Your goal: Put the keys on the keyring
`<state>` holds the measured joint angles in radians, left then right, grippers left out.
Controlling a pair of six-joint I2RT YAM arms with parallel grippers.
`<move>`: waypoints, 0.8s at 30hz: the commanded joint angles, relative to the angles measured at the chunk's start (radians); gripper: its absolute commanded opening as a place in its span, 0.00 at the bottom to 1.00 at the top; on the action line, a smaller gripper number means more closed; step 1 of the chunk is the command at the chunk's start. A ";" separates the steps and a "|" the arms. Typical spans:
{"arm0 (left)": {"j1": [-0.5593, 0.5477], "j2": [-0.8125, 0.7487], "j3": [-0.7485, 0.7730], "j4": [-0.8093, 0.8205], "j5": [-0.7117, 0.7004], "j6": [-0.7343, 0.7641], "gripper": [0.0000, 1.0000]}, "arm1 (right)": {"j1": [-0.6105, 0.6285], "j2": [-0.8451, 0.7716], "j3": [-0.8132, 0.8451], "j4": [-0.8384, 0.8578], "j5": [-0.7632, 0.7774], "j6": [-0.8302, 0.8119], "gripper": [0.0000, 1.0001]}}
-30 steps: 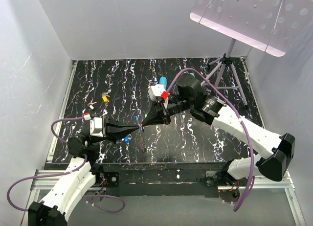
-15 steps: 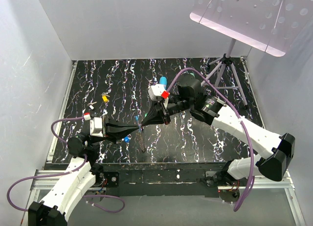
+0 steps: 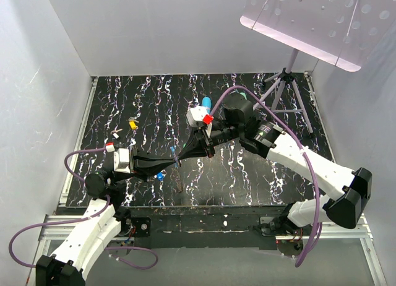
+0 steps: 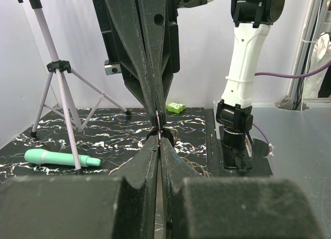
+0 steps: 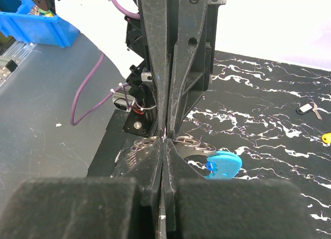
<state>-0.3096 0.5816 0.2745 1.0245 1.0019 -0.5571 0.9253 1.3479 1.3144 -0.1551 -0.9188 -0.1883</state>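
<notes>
Over black, white-veined surface [image 3: 142, 100], left gripper [image 4: 159, 138] and right gripper [image 5: 165, 142] each pressed closed, tips meeting by thin wire loops [image 5: 189, 142].

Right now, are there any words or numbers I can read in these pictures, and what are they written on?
No text can be read in any view.
Blue bin, right wrist view: pale marks just above it, too blurred to read.
Small green object, left wrist view: pale specks on it, too small to read.
</notes>
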 commanded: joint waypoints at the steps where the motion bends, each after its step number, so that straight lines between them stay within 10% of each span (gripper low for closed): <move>1: 0.001 -0.005 0.014 0.031 -0.037 0.005 0.00 | 0.012 0.003 0.008 0.032 -0.008 0.006 0.01; 24: 0.003 -0.002 0.032 -0.024 -0.036 0.009 0.00 | 0.027 0.010 0.014 0.019 0.000 -0.005 0.01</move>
<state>-0.3096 0.5816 0.2745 1.0191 1.0023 -0.5579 0.9390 1.3506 1.3140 -0.1551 -0.9134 -0.1875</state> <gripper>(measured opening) 0.017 0.022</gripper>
